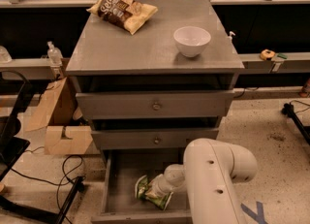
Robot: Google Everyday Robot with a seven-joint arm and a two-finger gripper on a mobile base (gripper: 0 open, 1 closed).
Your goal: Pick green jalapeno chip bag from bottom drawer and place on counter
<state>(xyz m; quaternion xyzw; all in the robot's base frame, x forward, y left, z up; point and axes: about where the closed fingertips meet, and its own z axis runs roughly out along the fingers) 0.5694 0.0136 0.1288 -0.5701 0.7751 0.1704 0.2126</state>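
The green jalapeno chip bag [144, 192] lies in the open bottom drawer [116, 182], towards its front middle. My gripper [156, 188] reaches down into the drawer from the right and rests on top of the bag, hiding its middle. The white arm [213, 179] fills the lower right and covers the drawer's right part. The grey counter [140, 48] is the cabinet's top, above the two closed upper drawers.
A brown-and-yellow chip bag [123, 10] lies at the counter's back left and a white bowl [192, 40] at its right. A cardboard box [58, 121] and black cables [53, 179] sit on the floor left of the cabinet. A bench rail runs behind.
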